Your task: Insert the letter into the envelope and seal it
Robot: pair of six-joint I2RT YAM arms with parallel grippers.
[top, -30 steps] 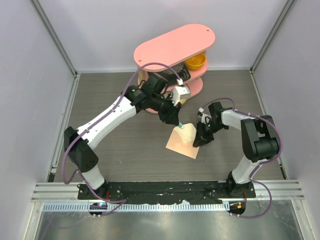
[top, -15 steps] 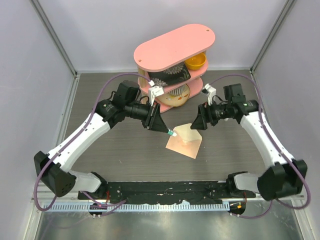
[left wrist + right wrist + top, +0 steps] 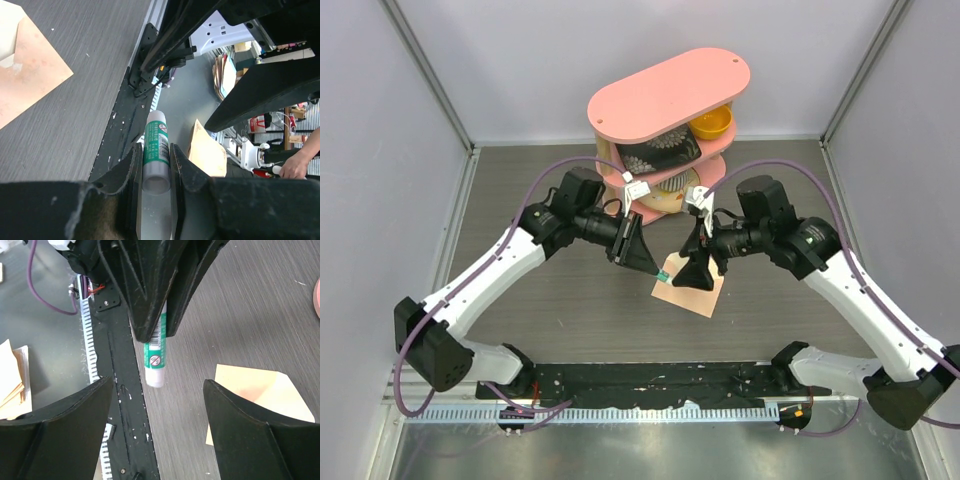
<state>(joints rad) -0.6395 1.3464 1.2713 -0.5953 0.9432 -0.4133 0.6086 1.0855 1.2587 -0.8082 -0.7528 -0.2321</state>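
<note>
The peach-tan envelope (image 3: 692, 296) lies flat on the dark table, also seen in the left wrist view (image 3: 27, 85) and the right wrist view (image 3: 260, 395). The letter does not show as a separate sheet; it is hidden. My left gripper (image 3: 654, 262) (image 3: 155, 148) is shut on a green-and-white glue stick (image 3: 663, 274) (image 3: 156, 145) (image 3: 156, 357), held just off the envelope's left corner. My right gripper (image 3: 697, 272) (image 3: 157, 385) hangs over the envelope, facing the stick, jaws wide open with nothing between them.
A pink two-tier shelf (image 3: 670, 90) stands at the back, holding a yellow bowl (image 3: 711, 124) and patterned items. The black base rail (image 3: 650, 380) runs along the near edge. Grey walls close in the left, right and back sides.
The right gripper opened and swung from the envelope's right edge to over its middle. The left gripper drew the glue stick back from the envelope's top to its left corner.
</note>
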